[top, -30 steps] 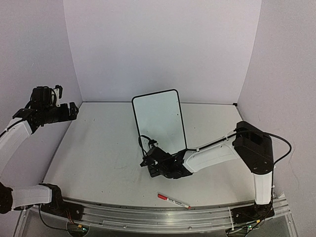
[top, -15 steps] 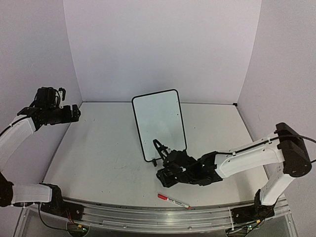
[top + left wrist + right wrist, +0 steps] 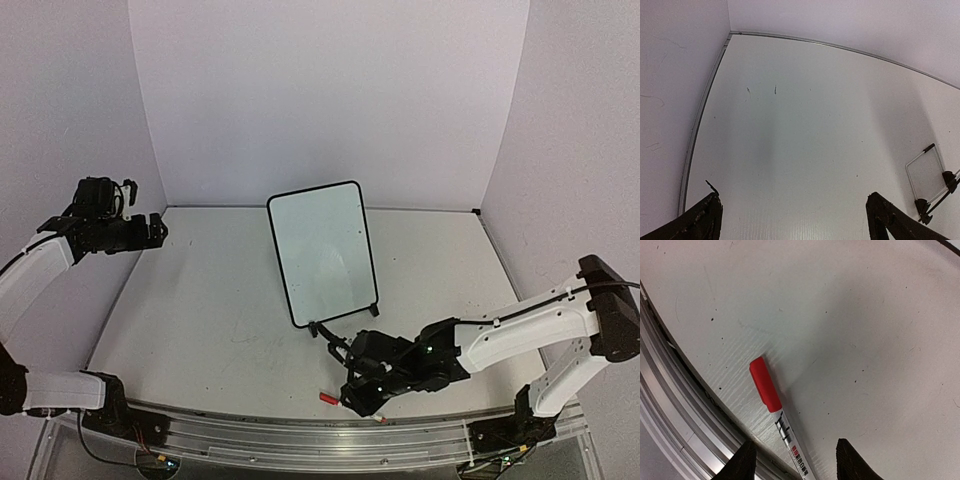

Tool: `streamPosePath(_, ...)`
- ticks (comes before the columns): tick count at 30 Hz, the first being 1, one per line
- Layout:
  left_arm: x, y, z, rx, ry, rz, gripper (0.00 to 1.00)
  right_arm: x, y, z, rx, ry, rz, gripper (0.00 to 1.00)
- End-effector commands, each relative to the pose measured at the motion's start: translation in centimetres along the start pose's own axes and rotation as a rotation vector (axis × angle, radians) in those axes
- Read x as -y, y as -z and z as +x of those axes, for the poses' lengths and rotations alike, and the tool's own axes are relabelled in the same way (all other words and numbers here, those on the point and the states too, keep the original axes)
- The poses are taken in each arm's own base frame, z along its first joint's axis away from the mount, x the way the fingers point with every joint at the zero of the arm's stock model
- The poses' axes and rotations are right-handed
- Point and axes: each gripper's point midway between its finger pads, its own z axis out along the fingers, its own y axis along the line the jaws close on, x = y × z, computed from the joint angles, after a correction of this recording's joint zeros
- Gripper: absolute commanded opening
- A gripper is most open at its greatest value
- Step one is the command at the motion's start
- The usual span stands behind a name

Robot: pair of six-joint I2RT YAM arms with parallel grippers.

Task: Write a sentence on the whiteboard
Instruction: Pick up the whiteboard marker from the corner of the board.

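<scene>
The whiteboard (image 3: 322, 252) stands upright mid-table on its black feet, its face blank; the sentence is not in view. It also shows small at the right edge of the left wrist view as the whiteboard (image 3: 926, 172). A marker (image 3: 766, 385) with a red cap and white printed barrel lies on the table by the near rail, its cap showing as the marker (image 3: 327, 398). My right gripper (image 3: 796, 462) hangs open just over it, one finger on each side of the barrel, not touching; from above the right gripper (image 3: 352, 406) hides the barrel. My left gripper (image 3: 155, 228) is open and empty, raised at the far left.
The metal rail (image 3: 685, 405) of the table's near edge runs right beside the marker. Purple walls (image 3: 330, 90) enclose the table at the back and both sides. The left wrist view shows bare table (image 3: 800, 130) with a few small marks.
My right arm has swung from beside the whiteboard's foot toward the near edge and now sits over the marker, its jaws wider apart. The left arm has hardly moved.
</scene>
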Motion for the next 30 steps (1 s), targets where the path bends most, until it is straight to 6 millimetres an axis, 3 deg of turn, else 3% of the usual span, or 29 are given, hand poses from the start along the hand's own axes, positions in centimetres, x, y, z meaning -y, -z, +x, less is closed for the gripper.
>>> streamPosePath(1,1.3,0.8,-1.1,0.033,0.014,0.067,0.99,-1.0,-0.8,0.5,-0.063,0.039,0.031,0.50)
streamPosePath(9,2.2,0.7,-0.9,0.015,0.021,0.119,0.99,-1.2,-2.5,0.8,-0.110,0.087,0.090,0.37)
streamPosePath(19,5.0,0.7,-0.4,-0.031,0.079,0.224,0.96,-0.9,-3.1,1.3,-0.122,0.121,0.113,0.18)
streamPosePath(26,8.7,1.3,5.1,-0.131,0.179,0.312,0.96,-0.9,-3.2,1.1,-0.103,0.128,0.126,0.11)
streamPosePath(30,10.5,1.6,8.1,-0.218,0.211,0.386,0.95,-1.0,-2.9,0.5,-0.067,0.114,0.119,0.02)
